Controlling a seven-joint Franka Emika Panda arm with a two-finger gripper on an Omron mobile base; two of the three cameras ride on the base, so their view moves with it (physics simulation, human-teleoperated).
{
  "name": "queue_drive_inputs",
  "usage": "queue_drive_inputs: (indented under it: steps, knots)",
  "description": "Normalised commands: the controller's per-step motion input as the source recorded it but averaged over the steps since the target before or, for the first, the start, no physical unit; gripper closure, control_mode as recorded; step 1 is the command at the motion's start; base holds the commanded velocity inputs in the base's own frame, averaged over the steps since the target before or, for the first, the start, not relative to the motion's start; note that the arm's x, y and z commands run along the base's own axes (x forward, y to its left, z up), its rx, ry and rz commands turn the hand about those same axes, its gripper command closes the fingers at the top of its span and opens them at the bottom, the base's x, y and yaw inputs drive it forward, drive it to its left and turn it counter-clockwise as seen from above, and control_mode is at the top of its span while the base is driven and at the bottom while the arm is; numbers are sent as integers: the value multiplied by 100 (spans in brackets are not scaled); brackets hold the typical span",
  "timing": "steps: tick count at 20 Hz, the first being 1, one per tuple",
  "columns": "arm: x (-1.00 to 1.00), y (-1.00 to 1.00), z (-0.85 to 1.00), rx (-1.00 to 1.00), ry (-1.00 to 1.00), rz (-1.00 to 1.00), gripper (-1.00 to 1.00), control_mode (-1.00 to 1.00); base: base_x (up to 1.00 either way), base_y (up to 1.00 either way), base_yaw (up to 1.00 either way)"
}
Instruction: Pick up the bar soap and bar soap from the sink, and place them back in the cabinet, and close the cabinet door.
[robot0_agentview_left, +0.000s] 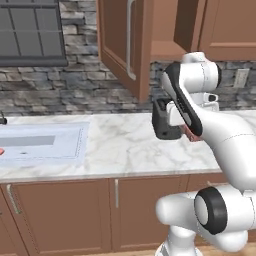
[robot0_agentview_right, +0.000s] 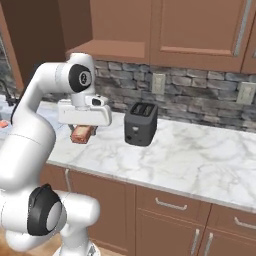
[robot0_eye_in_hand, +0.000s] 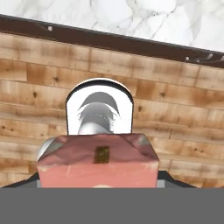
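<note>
Carrying one soap toward the open cabinet.

The end effector (robot0_agentview_right: 83, 134) is clamped on the tan-brown soap (robot0_agentview_right: 82, 133), held above the floor, short of the marble surface (robot0_agentview_right: 200, 150), well apart from the sink (robot0_agentview_left: 45, 142) at the surface's left end. A sliver of orange at the sink's left edge is probably the other soap, too small to be sure. Next comes a lift up and back to the cabinet (robot0_agentview_left: 165, 50) shelf. The open door (robot0_agentview_left: 120, 42) juts out on the left and the toaster (robot0_agentview_right: 140, 123) stands near, so the rise needs care; room above looks free.
</note>
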Motion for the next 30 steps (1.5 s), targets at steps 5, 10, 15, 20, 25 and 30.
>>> queue_drive_inputs:
  steps: [5,10,15,20,25,30]
  knots:
    - [0,0,0,0,0,0,100,100,55,-28,12]
    - [0,0,0,0,0,0,100,100,49,-25,9]
    - [0,0,0,0,0,0,100,100,21,-18,8]
    - [0,0,0,0,0,0,100,100,0,0,2]
    - [0,-7,2,0,-1,1,100,-100,0,0,0]
    - [0,-8,29,0,-16,1,100,-100,0,0,0]
